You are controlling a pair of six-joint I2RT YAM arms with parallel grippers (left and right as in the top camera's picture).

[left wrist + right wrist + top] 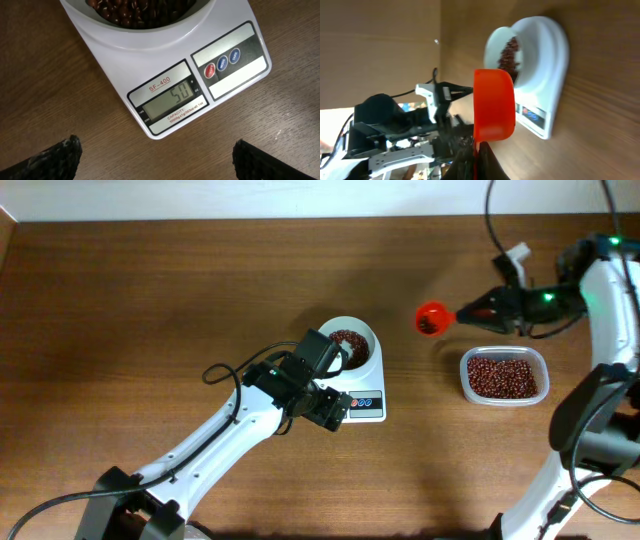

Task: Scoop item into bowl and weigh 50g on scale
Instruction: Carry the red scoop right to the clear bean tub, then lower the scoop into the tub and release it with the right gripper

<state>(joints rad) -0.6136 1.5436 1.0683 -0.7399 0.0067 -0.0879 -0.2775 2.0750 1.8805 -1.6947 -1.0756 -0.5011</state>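
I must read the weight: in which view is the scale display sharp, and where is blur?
Left wrist: the scale display is sharp, no glare, reading 50; the fingertips below are blurred. Right wrist: the near red scoop is soft, the display unreadable. Overhead: even light, display too small.

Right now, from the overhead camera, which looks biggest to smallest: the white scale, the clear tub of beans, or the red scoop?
1. scale, though part of it is covered from above.
2. clear tub, which looks close to the scale, so this order is unsure.
3. red scoop, clearly the smallest.
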